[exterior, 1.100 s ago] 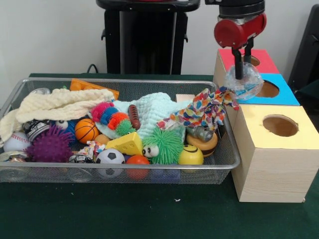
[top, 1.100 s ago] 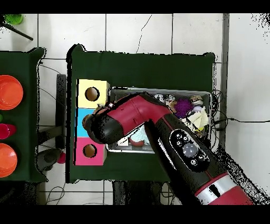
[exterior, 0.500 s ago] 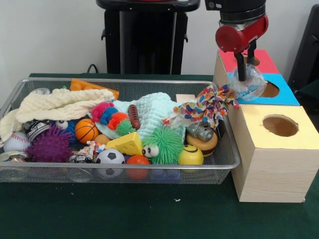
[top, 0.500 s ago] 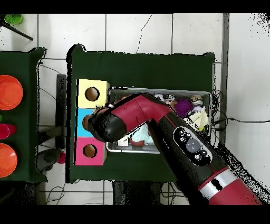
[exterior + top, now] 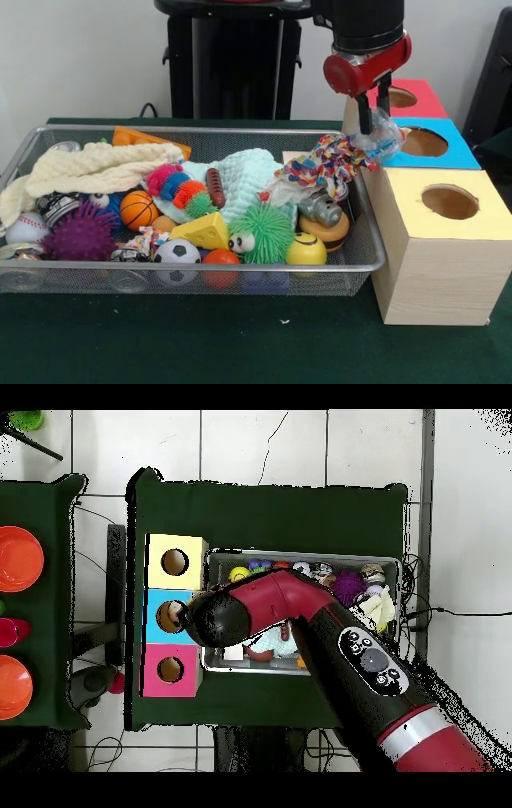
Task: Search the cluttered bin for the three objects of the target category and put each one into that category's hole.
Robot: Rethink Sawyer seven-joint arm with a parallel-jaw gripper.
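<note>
Clear crumpled plastic, clamped in my gripper point(image 5: 373, 120), is needing centring over the blue box's hole point(image 5: 425, 142) beside me before I release.

No words, numbers or brand marks can be read anywhere — not on the toys, not on the boxes. The yellow ball point(image 5: 306, 249) carries only a drawn smile — no lettering.

Arm point(image 5: 340, 644) enters the overhead view from five o'clock and reaches toward ten o'clock, red shell with black joints. Wrist points straight down. Gripper point(image 5: 373, 120) hangs vertical beneath the red wrist housing, black fingers point(image 5: 364, 114) closed (a clear, crinkled item clamped between them).
</note>
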